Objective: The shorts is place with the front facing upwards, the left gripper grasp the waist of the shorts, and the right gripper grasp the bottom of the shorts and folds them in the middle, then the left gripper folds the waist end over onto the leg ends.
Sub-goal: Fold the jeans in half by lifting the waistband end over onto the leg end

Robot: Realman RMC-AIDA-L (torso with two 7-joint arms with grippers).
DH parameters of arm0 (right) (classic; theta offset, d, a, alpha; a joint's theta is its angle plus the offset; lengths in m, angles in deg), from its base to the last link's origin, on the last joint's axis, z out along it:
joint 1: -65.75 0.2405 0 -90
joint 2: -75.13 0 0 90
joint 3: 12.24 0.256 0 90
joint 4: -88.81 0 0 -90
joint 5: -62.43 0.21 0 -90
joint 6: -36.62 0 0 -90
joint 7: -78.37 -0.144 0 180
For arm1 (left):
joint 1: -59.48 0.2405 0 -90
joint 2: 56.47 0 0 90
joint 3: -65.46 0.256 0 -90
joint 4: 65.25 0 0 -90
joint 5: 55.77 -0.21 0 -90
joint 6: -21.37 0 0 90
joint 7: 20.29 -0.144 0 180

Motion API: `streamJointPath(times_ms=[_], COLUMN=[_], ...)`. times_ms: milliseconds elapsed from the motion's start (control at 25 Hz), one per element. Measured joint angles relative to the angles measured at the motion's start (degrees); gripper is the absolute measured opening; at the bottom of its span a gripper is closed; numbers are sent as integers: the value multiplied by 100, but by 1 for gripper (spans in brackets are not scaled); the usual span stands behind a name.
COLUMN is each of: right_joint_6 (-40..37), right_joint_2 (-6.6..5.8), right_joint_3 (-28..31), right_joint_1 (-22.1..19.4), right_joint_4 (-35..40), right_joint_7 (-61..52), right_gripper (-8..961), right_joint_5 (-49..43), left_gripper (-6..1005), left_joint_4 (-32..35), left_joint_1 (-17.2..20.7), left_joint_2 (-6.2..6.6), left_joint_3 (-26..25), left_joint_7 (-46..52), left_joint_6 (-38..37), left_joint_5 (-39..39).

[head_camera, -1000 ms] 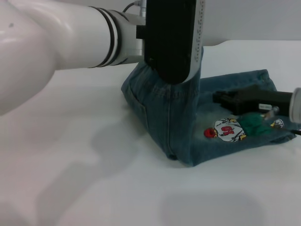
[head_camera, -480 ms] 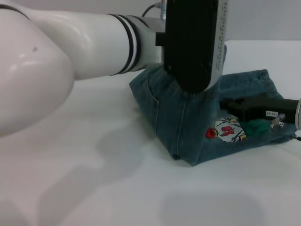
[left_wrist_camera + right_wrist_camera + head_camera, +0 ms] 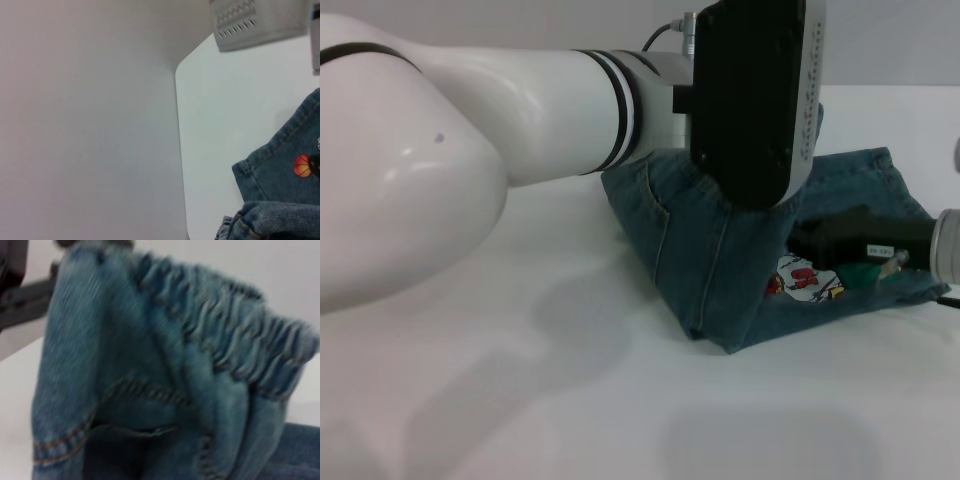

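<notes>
**Denim lifted at the waist, halfway into the last fold**

A plain white table (image 3: 570,400) carries the shorts (image 3: 710,270), already doubled lengthwise. The left gripper (image 3: 752,190) hangs over them, its fingertips hidden behind its black body, though the waist (image 3: 235,340) hangs raised beneath it, so I judge it clamped there. The right gripper (image 3: 820,238) lies low on the printed leg; whether it pinches, I cannot tell. Thick, soft denim: it drapes heavily, and the ruched band gives the surest hold.
</notes>
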Motion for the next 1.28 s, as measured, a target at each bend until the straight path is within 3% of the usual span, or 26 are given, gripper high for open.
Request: streamJointPath(times_ms=[1280], right_joint_6=[-503], right_joint_2=[74], right_joint_3=[-743], right_joint_1=[598], right_joint_4=[-62], right_joint_7=[-166], right_gripper=[92], right_joint_5=[-134], left_gripper=[123], left_joint_4=[61], left_joint_1=[-62], left_joint_2=[0], left_joint_3=[-2], left_joint_7=[49], left_joint_6=[7], left_joint_5=[-29])
